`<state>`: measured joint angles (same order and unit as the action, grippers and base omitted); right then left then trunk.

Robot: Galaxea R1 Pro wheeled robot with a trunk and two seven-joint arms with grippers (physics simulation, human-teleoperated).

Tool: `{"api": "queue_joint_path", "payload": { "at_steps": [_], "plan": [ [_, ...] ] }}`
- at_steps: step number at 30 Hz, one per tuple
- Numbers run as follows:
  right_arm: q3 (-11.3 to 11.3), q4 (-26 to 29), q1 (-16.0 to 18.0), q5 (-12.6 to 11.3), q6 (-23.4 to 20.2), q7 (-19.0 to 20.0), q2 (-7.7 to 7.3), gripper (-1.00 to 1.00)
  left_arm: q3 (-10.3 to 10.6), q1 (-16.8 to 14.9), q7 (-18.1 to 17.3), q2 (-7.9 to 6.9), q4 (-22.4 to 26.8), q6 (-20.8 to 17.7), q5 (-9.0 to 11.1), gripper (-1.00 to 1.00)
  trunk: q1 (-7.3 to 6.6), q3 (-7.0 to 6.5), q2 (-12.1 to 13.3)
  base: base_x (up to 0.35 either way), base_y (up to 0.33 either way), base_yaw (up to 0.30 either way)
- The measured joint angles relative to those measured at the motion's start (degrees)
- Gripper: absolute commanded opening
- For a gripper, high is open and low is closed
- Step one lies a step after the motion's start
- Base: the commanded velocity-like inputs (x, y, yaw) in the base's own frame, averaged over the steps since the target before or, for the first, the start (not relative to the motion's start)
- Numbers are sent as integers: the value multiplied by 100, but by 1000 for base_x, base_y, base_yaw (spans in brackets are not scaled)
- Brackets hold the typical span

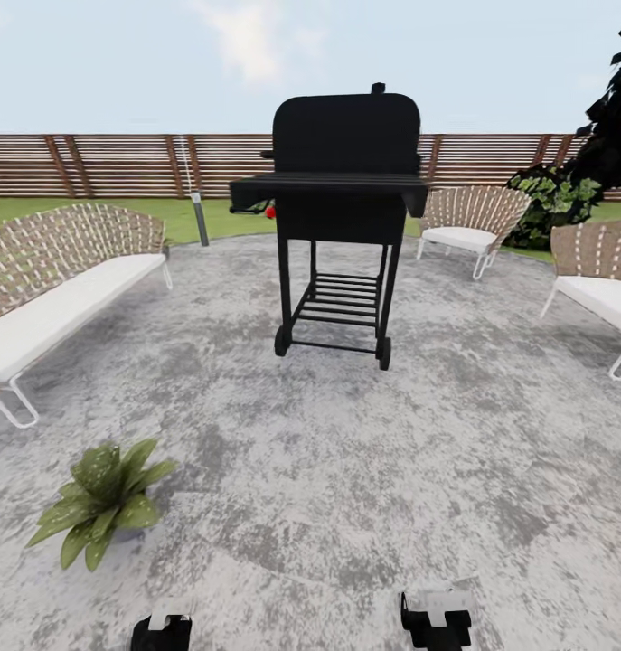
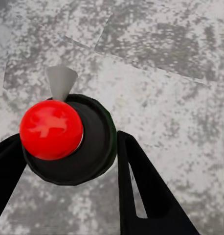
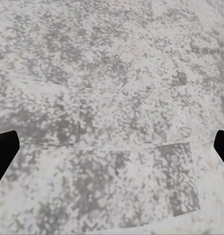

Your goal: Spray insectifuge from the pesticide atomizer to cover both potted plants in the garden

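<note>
The left hand [image 2: 68, 161] is clenched around the pesticide atomizer [image 2: 68, 142]: seen from above in the left wrist view, its dark round body sits between the two black fingers [image 2: 146, 191], touching them on both sides, with a red cap on top and a pale nozzle pointing away over the patio [image 2: 156, 44]. The right hand [image 3: 112, 147] is released, its two dark fingertips far apart at the picture's edges with nothing but grey stone between them. In the head view both hands appear as dark shapes low down, the left [image 1: 162, 633] and the right [image 1: 437, 619]. One potted plant [image 1: 102, 502] stands on the patio [image 1: 346, 470] just ahead and to the outer side of the left hand. A black grill [image 1: 342, 217] stands well beyond the plant, mid-patio. A wicker sofa [image 1: 57, 280] is left of the grill, two wicker chairs [image 1: 468, 226] to its right, and a slatted fence [image 1: 120, 163] behind it.
</note>
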<state>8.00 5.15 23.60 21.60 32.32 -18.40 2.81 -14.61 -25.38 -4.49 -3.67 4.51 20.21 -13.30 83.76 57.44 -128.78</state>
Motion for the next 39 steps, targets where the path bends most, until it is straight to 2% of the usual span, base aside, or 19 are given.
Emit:
{"api": "queue_joint_path", "payload": {
  "at_steps": [6, 12, 18, 29, 39],
  "plan": [
    [1, 8, 1, 0, 0, 0, -1, 100, 0, 1, 1, -1, 1, 0, 0, -100, 0, 0, 0, 203, -229, -34],
    [-13, -33, 1, 29, -2, 18, 53, 100, 0, 118, 10, 6, 1, 10, -18, -100, 2, 0, 0, 0, 0, 0],
    [-10, -19, 1, -17, -1, -12, 8, 100, 0, 141, 10, -1, 10, 10, -18, -100, 2, 0, 0, 0, 0, -27],
    [-6, -22, 0, -23, -1, -15, 4, 100, 8, 148, 11, 0, 16, 10, -9, -100, 1, 0, 0, 14, 0, -267],
    [-8, -25, 0, -24, -1, -12, 6, 100, 9, 149, 10, 9, 17, 9, -18, -100, -2, 0, 0, 310, -70, -279]
  ]
}}
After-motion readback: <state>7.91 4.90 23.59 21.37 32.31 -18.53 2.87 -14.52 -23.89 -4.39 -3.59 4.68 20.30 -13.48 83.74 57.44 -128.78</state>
